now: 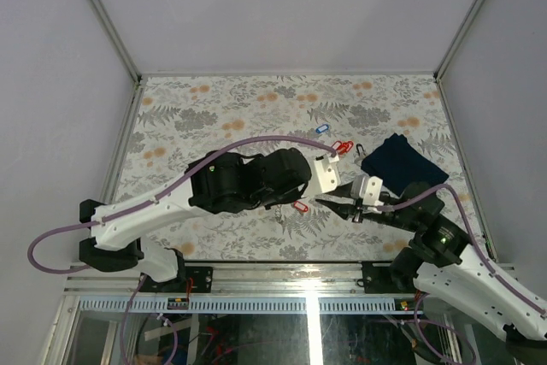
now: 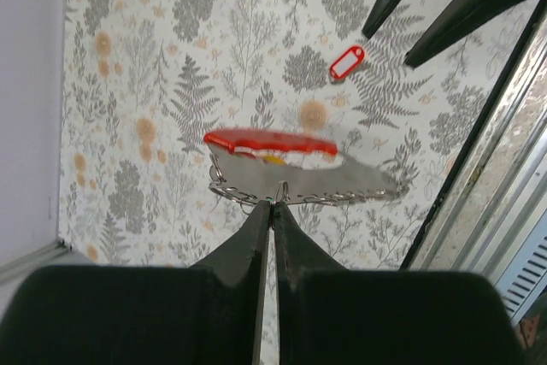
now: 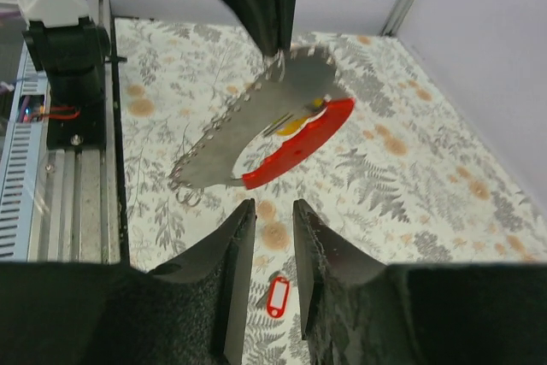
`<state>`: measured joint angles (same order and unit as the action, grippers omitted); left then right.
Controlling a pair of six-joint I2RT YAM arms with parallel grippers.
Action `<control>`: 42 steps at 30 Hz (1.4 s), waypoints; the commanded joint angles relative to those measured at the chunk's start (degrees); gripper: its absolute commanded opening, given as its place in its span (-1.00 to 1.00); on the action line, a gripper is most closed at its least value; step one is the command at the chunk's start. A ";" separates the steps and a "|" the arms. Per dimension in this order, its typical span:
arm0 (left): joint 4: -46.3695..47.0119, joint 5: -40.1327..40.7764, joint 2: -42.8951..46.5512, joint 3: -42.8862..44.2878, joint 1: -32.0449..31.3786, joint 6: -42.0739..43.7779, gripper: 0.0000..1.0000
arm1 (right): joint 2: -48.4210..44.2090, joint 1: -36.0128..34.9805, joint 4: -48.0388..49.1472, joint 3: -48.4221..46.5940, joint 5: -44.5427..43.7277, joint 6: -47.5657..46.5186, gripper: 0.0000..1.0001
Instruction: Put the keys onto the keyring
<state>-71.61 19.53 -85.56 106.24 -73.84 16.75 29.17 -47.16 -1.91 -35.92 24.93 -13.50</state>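
My left gripper [image 2: 273, 205] is shut, its fingertips pinching a small wire loop of the keyring [image 2: 325, 179]. From that loop a flat silvery piece with a beaded edge and a red strip [image 3: 299, 144] hangs in the air. My right gripper [image 3: 268, 204] is open just below and in front of it, with nothing between its fingers. One of the keys, with a red tag [image 3: 278, 297], lies on the table under the right gripper [image 1: 321, 202], close to the left gripper [image 1: 339, 187]. More keys lie farther back: red tags [image 1: 343, 146] and a blue tag [image 1: 322, 128].
A dark navy folded cloth [image 1: 402, 164] lies on the right of the floral table [image 1: 214, 117]. A small dark clip-like thing [image 1: 361, 148] sits beside it. Pale walls with metal posts close in three sides, and an aluminium rail [image 1: 282, 279] runs along the near edge.
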 commanded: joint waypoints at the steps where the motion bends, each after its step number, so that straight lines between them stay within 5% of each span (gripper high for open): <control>1: -3.49 5.14 0.24 -1.61 -1.66 -2.14 -1.00 | -2.23 -0.40 8.21 5.68 1.36 2.03 -0.36; 12: -5.10 4.31 0.85 -9.63 -2.61 -5.25 -1.00 | -3.16 -0.37 40.17 24.16 4.78 16.94 -0.33; 23: -3.80 -4.75 1.94 -5.94 -2.77 -3.56 -1.00 | 22.40 -0.46 86.05 26.03 9.66 28.77 -0.20; 31: -3.71 -9.01 2.36 -4.61 -3.12 -3.47 -1.00 | 34.00 -0.58 98.69 21.60 13.76 35.77 -0.25; 42: -3.44 -8.95 2.57 -4.18 -3.28 -2.86 -1.00 | 37.45 -2.96 97.69 19.22 15.14 34.94 -0.24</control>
<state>-76.55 10.92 -84.47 99.70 -76.79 12.71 65.73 -48.73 88.84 -14.48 38.76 21.87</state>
